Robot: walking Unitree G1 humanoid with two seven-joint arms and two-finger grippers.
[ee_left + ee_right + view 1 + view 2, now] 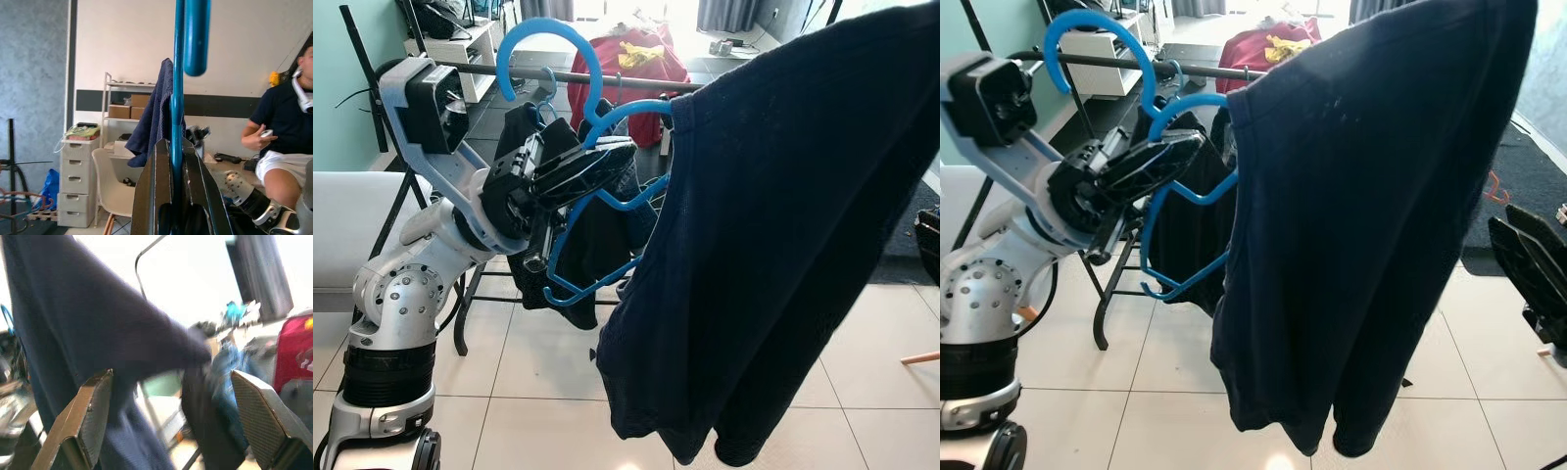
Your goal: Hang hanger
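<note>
Left gripper [607, 157]: centre-left of the left eye frame, raised on its silver arm; black fingers clenched on the blue hanger's neck, just below the hook. In the left wrist view the blue stem runs up between the two closed fingers [149, 196].
Blue hanger [597, 196]: upper centre-left; open hook curves up beside the rail, its tip in front of the bar; whether it touches cannot be told. Frame tilted, lower bar angled down toward the left.
Dark navy shirt [773, 225]: right half of the frame, draped from the hanger's right shoulder, hanging down to the lower edge.
Rail [607, 78]: dark horizontal bar across the upper frame, on a black stand.
Dark garment [524, 196]: hanging from the rail behind the gripper.
Right gripper [171, 421]: seen in the right wrist view, fingers spread wide apart, released, with navy cloth blurred beyond them.
Red bag [631, 69]: top centre, behind the rail.
Person [283, 132]: seated at right edge of the left wrist view, dark top, white shorts.
Floor [538, 382]: pale tiles.
</note>
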